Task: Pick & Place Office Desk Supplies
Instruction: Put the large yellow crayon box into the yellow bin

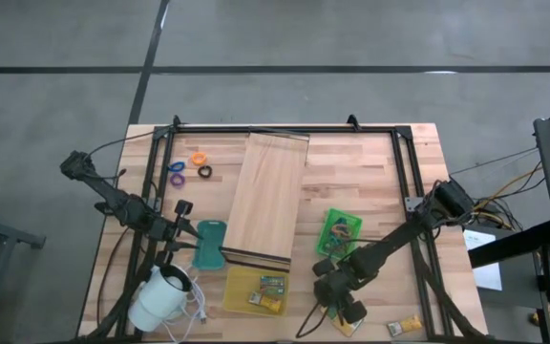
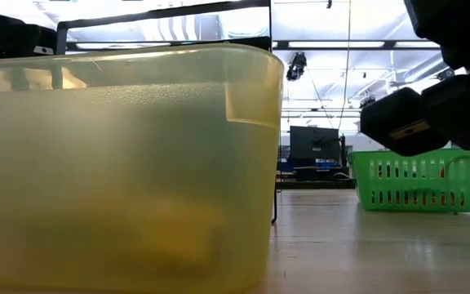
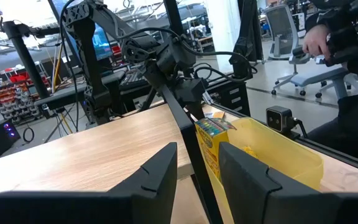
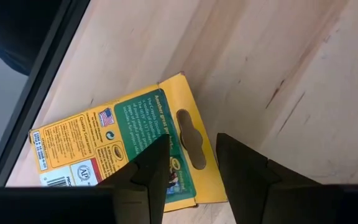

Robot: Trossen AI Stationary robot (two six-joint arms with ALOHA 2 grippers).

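Note:
A yellow-green crayon packet (image 4: 126,146) lies flat on the wood near the table's front edge. My right gripper (image 4: 191,165) slants down over it, open. One finger is over the packet's green face and the other is just past its hang-tab end (image 4: 188,134). In the high view that gripper (image 1: 344,311) hides part of the packet. Another small yellow packet (image 1: 404,327) lies to its right. Orange, purple, blue and black rings (image 1: 191,167) lie at the far left. My left gripper (image 1: 185,229) waits level and open at the table's left. My right gripper comes at the packet from above, slanting down, with the hang-tab end (image 4: 194,152) in the gap between its fingers. The packet lies flat on the table. I cannot tell whether either finger touches it.
A yellow bin (image 1: 256,290) holding crayon packets stands at the front middle, and it fills the left of the low view (image 2: 121,163). A green basket (image 1: 340,232), a long wooden board (image 1: 267,196), a teal item (image 1: 208,244) and a white corded device (image 1: 160,298) are also there. A black frame (image 1: 285,128) rims the table.

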